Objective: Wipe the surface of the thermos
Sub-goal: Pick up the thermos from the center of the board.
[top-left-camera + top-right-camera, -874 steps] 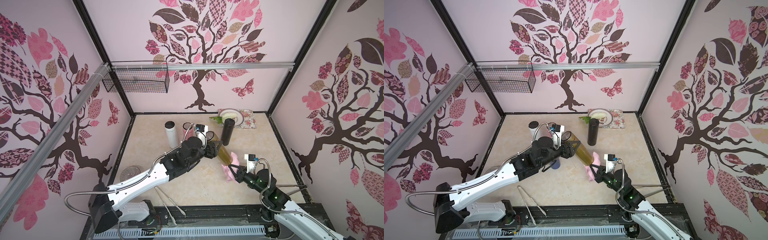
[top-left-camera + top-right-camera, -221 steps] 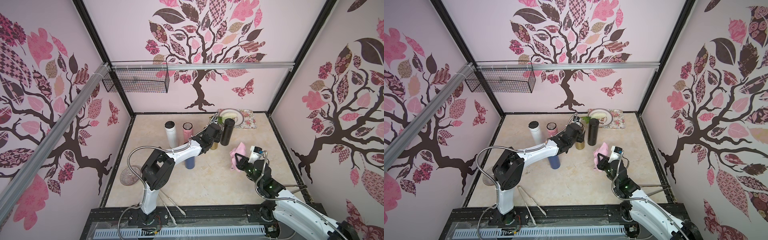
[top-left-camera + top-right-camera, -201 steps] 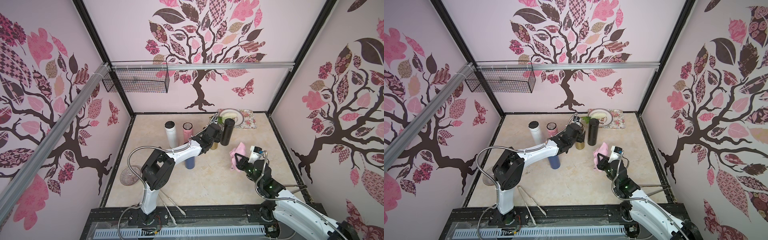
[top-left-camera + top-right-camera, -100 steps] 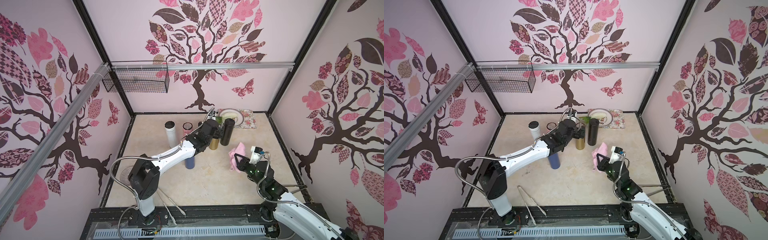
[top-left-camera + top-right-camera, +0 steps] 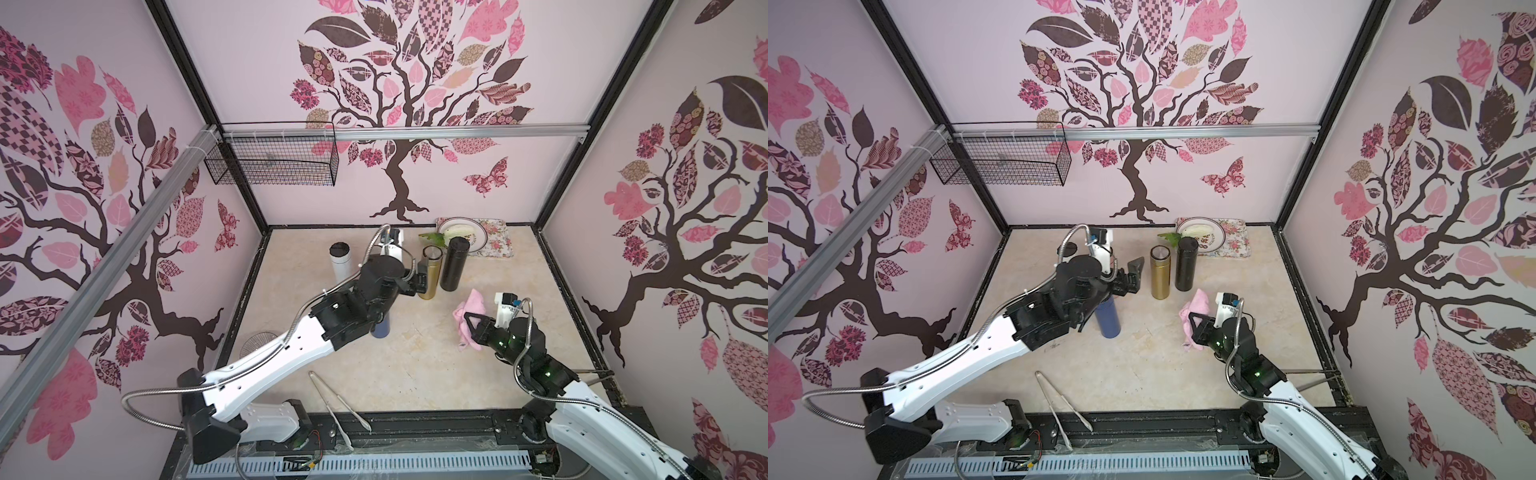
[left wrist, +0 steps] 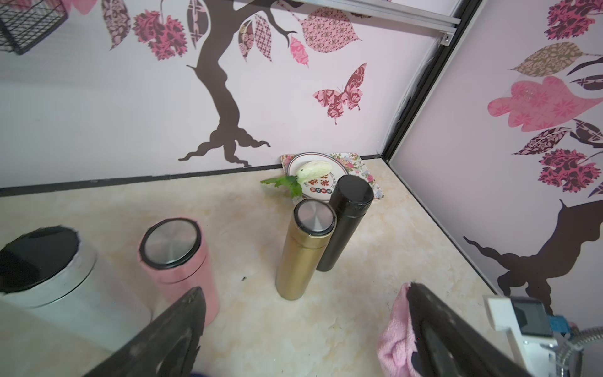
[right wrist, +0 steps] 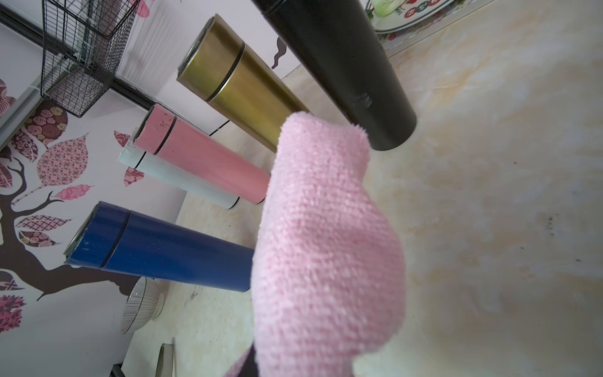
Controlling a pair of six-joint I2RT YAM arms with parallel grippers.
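Left fingers now clear of gold thermos, bare tabletop between.

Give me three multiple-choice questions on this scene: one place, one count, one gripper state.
1. The gold thermos stands: A) beside the black thermos; B) in the wire basket; C) on the plate.
2. Thermoses on the table: A) three; B) five; C) seven.
3. The right gripper is: A) open; B) shut on the pink cloth; C) shut on tongs.
1 A: they stand side by side. 2 B: also a pink thermos, a white thermos, a blue thermos. 3 B: cloth bunched in its jaws.
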